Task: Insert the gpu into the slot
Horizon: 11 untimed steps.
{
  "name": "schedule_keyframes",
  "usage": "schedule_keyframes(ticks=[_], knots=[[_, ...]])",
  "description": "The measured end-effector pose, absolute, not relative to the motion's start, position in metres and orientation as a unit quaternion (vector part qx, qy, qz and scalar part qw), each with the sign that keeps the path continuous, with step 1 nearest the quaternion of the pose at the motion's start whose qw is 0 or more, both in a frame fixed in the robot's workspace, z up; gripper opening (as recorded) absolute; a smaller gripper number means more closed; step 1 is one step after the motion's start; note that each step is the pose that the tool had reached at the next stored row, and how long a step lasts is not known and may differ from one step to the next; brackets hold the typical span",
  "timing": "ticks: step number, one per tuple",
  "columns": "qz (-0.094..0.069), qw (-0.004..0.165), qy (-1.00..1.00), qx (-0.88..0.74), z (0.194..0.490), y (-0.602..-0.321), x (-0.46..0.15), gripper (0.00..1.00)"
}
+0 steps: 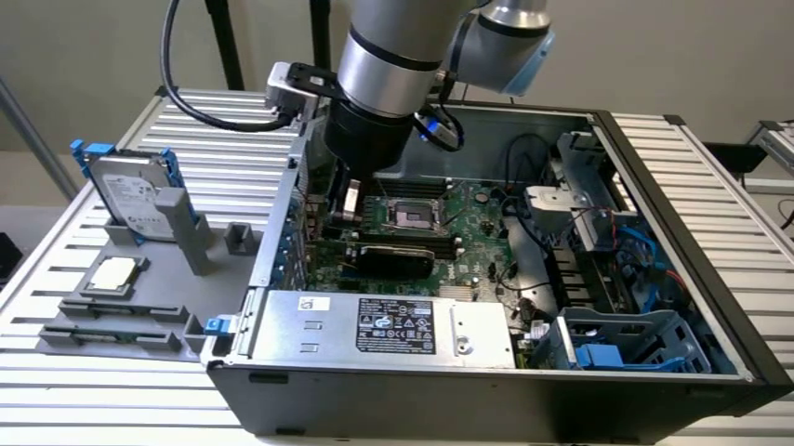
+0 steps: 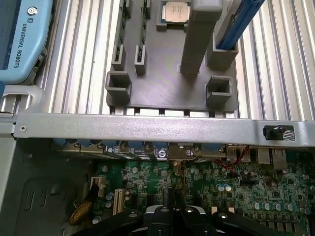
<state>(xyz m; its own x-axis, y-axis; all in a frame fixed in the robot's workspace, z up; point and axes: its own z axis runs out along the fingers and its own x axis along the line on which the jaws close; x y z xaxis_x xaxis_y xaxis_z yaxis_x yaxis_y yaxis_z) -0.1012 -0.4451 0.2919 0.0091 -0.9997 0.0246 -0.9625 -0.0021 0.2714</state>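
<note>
The gpu [image 1: 394,257] is a flat black card with a thin green edge. It stands on the green motherboard [image 1: 478,223] inside the open computer case, in front of the black memory slots. The slot is hidden from me. My gripper [image 1: 351,200] hangs inside the case over the motherboard's part at the exterior view's left. It is a short way above and to the exterior view's left of the gpu, apart from it. In the wrist view my gripper [image 2: 173,212] is shut, its fingertips pressed together with nothing between them, over the green motherboard [image 2: 236,191].
The case's metal rim [image 2: 147,125] runs just beyond the gripper. Outside it a grey fixture [image 2: 167,78] holds a processor chip [image 2: 175,11], and a hard drive [image 1: 130,195] stands upright. A silver power supply [image 1: 385,325], cables [image 1: 534,269] and a blue drive cage [image 1: 620,339] crowd the case.
</note>
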Motion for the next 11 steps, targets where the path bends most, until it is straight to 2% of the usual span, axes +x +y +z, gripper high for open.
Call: schedule_keyframes(ticks=[6, 11], knots=[[-0.117, 0.138, -0.693, 0.698, 0.2918, -0.4451, -0.103, 0.11], [-0.119, 0.141, -0.693, 0.697, 0.2915, -0.4451, -0.1031, 0.11]])
